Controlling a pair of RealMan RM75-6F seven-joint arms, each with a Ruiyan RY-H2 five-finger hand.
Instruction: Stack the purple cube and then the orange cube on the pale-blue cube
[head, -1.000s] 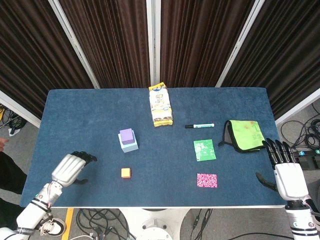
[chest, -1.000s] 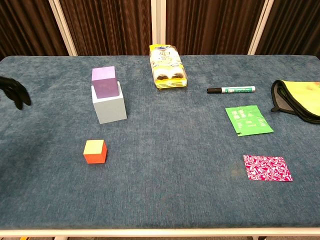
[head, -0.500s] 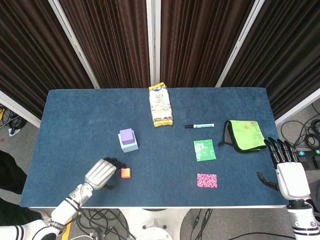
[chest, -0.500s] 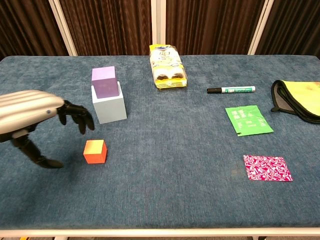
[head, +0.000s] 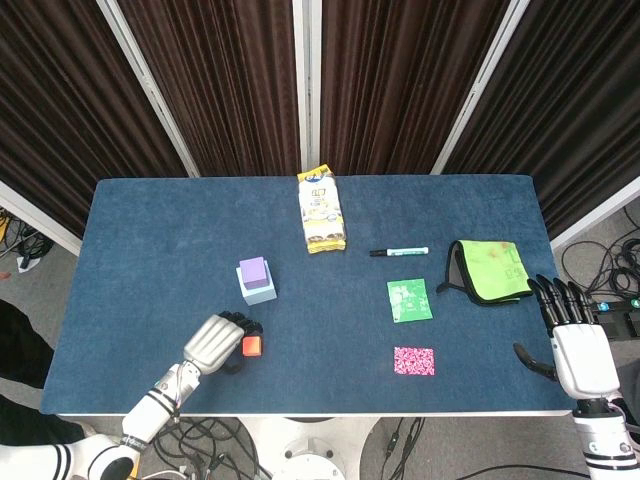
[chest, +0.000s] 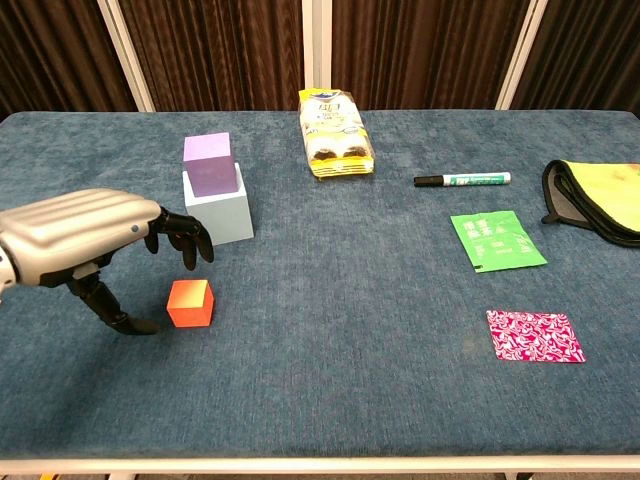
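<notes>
Just left of the orange cube (chest: 190, 302), the left hand (chest: 95, 240) is spread, fingers arched behind it and thumb low beside it, grasping nothing; whether any fingertip touches the cube cannot be told. Just beyond, the purple cube (chest: 209, 163) sits on the pale-blue cube (chest: 219, 212). At the table's (head: 150, 240) near right edge, the right hand (head: 577, 345) hovers open, fingers straight and apart, its wrist cut off by the frame.
</notes>
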